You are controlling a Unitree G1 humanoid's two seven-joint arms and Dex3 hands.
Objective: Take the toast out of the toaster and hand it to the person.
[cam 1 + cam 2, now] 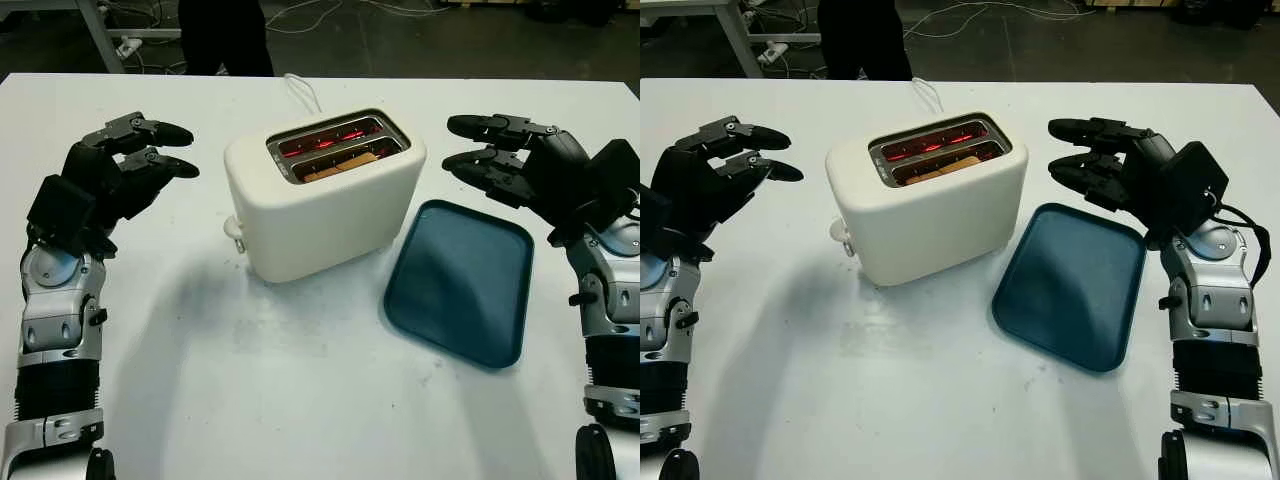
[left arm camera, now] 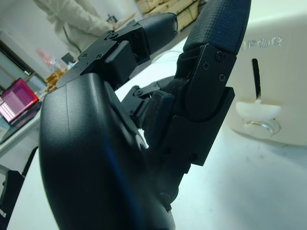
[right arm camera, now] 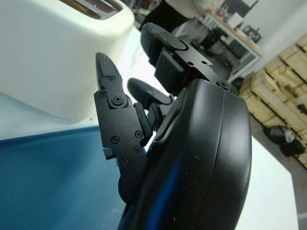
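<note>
A cream toaster (image 1: 325,200) stands in the middle of the white table, its two slots glowing red. A slice of toast (image 1: 345,164) sits low in the nearer slot, only its brown top edge showing. The toaster's lever (image 2: 256,109) is on its left end. My left hand (image 1: 150,150) is raised to the left of the toaster, open and holding nothing. My right hand (image 1: 480,150) is raised to the right of the toaster, above the far corner of a tray, open and holding nothing.
A dark blue tray (image 1: 462,280) lies on the table right of the toaster. A white cord (image 1: 300,92) runs from behind the toaster to the far edge. A person in dark clothes (image 1: 222,36) stands beyond the far edge, left of centre.
</note>
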